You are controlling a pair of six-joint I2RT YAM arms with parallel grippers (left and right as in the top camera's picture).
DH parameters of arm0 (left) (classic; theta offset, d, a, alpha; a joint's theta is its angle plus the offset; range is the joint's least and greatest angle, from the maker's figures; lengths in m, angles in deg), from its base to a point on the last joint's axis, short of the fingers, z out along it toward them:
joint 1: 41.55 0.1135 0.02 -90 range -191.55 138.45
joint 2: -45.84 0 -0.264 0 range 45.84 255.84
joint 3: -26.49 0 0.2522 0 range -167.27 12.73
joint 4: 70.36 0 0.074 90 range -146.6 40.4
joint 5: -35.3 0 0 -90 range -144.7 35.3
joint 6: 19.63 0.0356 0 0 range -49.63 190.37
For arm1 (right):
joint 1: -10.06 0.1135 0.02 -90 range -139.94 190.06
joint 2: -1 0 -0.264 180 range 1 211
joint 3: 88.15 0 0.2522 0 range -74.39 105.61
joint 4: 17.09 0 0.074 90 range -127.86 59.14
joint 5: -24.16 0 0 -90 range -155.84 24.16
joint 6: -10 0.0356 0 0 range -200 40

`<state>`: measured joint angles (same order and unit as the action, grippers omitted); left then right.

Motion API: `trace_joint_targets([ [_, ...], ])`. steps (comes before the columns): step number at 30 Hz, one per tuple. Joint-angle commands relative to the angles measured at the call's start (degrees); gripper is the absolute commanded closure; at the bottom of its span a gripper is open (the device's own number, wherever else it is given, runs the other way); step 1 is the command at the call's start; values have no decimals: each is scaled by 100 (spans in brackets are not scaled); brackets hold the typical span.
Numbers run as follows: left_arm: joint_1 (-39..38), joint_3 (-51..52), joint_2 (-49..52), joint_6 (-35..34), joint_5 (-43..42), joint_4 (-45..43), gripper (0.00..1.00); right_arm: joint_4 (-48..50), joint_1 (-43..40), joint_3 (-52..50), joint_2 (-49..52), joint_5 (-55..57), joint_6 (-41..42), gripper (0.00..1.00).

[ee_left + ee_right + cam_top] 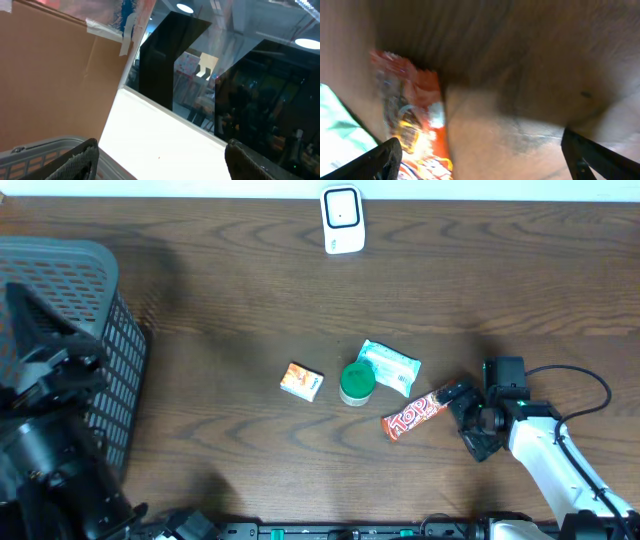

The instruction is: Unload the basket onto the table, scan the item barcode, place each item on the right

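Right arm (545, 450): stretched in from the lower right corner of the desk (230, 280), white forearm slanting up and left, wrist bent down. Carries the right tool (466, 420) low over the wood, spread wide open and gripping nothing; brackets bare desk and part of the red wrapper in the wrist view. Sits just beside the right end of the red candy bar (415, 415), close to the wrapper's tip; cannot tell whether touching. Left arm (45, 450): folded at the lower left edge, close against the grey basket (110, 340). Aims the left tool (160, 162) upward and away from the desk, toward a cardboard panel (45, 75) and dark windows (260, 100); likewise open, with nothing in it. By count: one red candy bar, flat on the desk right of centre, lying at a slant; one pale green packet (390, 366) just above it; one green-lidded jar (357, 383) right against the packet's left side; one small orange box (301, 381) left of the jar; one white scanner (341, 220) at the far edge, well apart from the bar; one basket; two arms, two tools.
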<state>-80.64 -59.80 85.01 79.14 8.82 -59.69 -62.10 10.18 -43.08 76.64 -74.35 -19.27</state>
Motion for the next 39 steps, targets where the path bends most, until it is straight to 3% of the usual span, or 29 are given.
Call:
trace_joint_targets([
  [1,31,48,-87,-57,-4,9,19,380,-50,-446,452,-120,291,1],
  [10,31,199,-87,-125,-9,2,19,1554,-42,-590,1917,-599,289,3],
  [11,31,208,-85,-127,-9,2,19,1639,-42,-590,2109,-599,289,16],
  [13,31,208,-85,-140,-9,2,19,1744,-42,-590,2406,-595,284,56],
  [14,31,208,-85,-140,-9,4,19,1775,-42,-590,2514,-592,258,99],
  [20,31,208,-85,-140,-9,4,19,2100,-42,-564,2544,-649,-592,99],
  [25,57,210,-85,-140,-9,4,19,1851,-46,-544,1875,-968,-780,98],
  [32,518,210,-85,-168,-9,7,19,1032,-46,-544,-254,-887,-1379,98],
  [39,901,247,-85,-367,-9,7,19,131,-39,-542,-2761,870,-1421,99],
])
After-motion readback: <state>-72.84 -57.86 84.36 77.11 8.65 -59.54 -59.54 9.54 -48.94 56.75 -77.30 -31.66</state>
